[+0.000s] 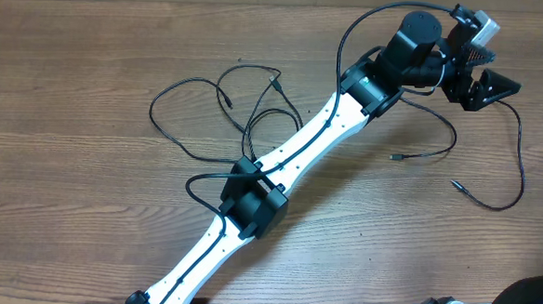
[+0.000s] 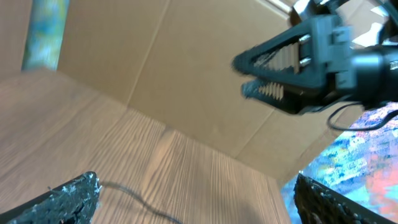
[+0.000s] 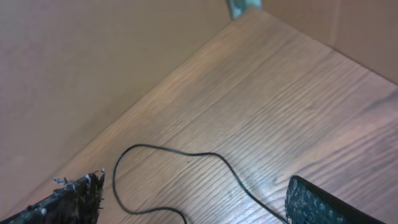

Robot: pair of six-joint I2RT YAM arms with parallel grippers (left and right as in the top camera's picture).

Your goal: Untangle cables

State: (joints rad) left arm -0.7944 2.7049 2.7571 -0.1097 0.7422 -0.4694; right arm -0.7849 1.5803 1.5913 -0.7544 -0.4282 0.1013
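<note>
Overhead: cables (image 1: 275,78) lie in loose loops on the table (image 1: 65,178), either side of my left arm (image 1: 300,144). Left wrist: left gripper (image 2: 196,193) gapes wide, empty, one strand below; right gripper (image 2: 242,76) hangs opposite. Right wrist: its jaws are wide too, empty, over a strand.

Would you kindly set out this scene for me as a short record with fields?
surface: wooden table
cables: loose overlapping loops mid-table, partly under the left arm; another cord at the right
left tool: open, holding nothing
right tool: open, in the air above the table, holding nothing
backdrop: cardboard wall
</note>
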